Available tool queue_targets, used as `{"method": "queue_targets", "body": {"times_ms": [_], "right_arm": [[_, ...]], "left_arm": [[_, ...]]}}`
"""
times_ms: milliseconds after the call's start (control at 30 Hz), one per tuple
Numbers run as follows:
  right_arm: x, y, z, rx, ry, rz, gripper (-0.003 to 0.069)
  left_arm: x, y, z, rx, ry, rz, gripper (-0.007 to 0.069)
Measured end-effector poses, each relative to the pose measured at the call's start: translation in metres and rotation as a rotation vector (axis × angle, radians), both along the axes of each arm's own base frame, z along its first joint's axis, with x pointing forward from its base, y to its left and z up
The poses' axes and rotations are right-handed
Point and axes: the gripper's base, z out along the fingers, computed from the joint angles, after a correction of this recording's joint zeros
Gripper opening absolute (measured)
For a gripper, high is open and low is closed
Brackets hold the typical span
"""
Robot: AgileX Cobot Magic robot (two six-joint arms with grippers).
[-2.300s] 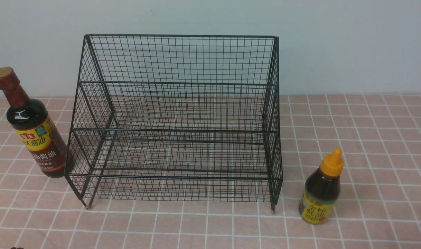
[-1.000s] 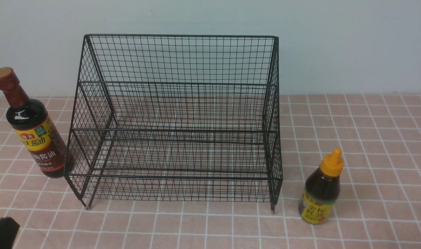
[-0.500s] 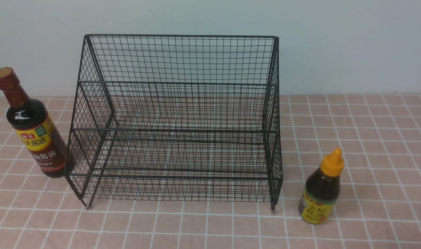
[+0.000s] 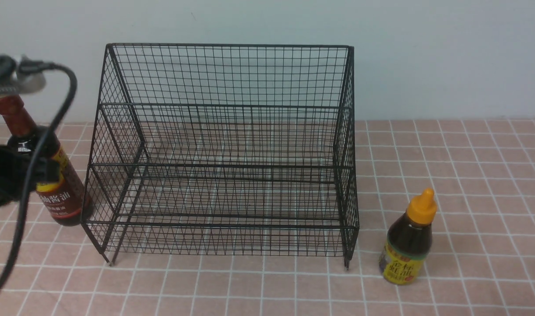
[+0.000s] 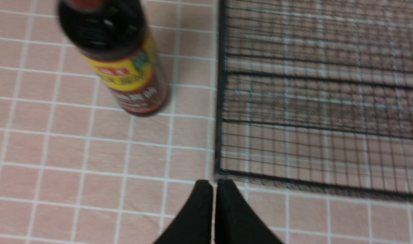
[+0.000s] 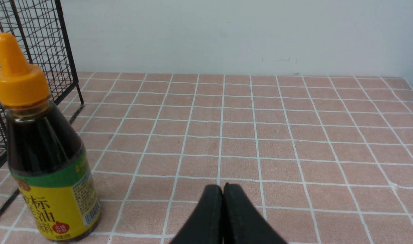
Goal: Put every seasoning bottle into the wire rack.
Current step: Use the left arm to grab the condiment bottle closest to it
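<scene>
The black wire rack (image 4: 223, 224) stands mid-table and is empty on both tiers. The tall bottle (image 4: 62, 199) with a brown-red neck stands upright just left of it, partly hidden by my left arm. My left gripper (image 4: 45, 171) is shut and empty in front of the bottle's label; the left wrist view shows its tips (image 5: 213, 183) together above the cloth, with the bottle (image 5: 125, 67) and the rack's side (image 5: 220, 101) beyond. The short orange-capped bottle (image 4: 406, 245) stands right of the rack. My right gripper (image 6: 222, 187) is shut and empty, apart from that bottle (image 6: 47, 152).
A pink checked cloth (image 4: 469, 175) covers the table and a pale wall (image 4: 425, 66) rises behind it. A black cable (image 4: 52, 118) from the left wrist loops down in front of the tall bottle. The rack's corner (image 6: 69, 51) shows in the right wrist view.
My left arm has come into the front view from the left edge and now covers part of the tall bottle. Both bottles and the rack have not moved.
</scene>
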Motion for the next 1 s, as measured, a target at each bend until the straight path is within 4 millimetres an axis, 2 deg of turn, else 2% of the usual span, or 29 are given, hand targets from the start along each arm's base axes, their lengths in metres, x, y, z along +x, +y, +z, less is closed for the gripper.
{"method": "queue_targets", "body": {"times_ms": [100,200,367,467,567,700,733,767,800,833,933,1000], "right_arm": [[0.0,0.0,0.0,0.0,0.0,0.0,-0.0014],[0.0,0.0,0.0,0.0,0.0,0.0,-0.0014],[0.0,0.0,0.0,0.0,0.0,0.0,-0.0014],[0.0,0.0,0.0,0.0,0.0,0.0,-0.0014],[0.0,0.0,0.0,0.0,0.0,0.0,-0.0014],[0.0,0.0,0.0,0.0,0.0,0.0,-0.0014],[0.0,0.0,0.0,0.0,0.0,0.0,-0.0014],[0.0,0.0,0.0,0.0,0.0,0.0,-0.0014],[0.0,0.0,0.0,0.0,0.0,0.0,-0.0014],[0.0,0.0,0.0,0.0,0.0,0.0,-0.0014],[0.0,0.0,0.0,0.0,0.0,0.0,-0.0014],[0.0,0.0,0.0,0.0,0.0,0.0,-0.0014]], "left_arm": [[0.018,0.026,0.022,-0.024,0.016,0.081,-0.0005],[0.036,0.038,0.03,-0.062,0.027,0.065,-0.0003],[0.057,0.039,0.039,-0.074,-0.002,-0.049,-0.0001],[0.068,0.039,0.036,-0.033,-0.012,-0.156,0.0036],[0.073,0.041,0.033,0.023,-0.011,-0.196,0.0113],[0.085,0.049,0.028,0.103,-0.044,-0.189,0.0307],[0.091,0.052,0.024,0.115,-0.049,-0.182,0.0381],[0.091,0.052,0.024,0.115,-0.049,-0.182,0.0381],[0.098,0.054,0.018,0.118,-0.049,-0.177,0.0459],[0.103,0.056,0.014,0.116,-0.042,-0.175,0.0501],[0.115,0.059,-0.001,0.111,-0.014,-0.173,0.0588],[0.121,0.061,-0.009,0.11,0.003,-0.173,0.0607]]}}
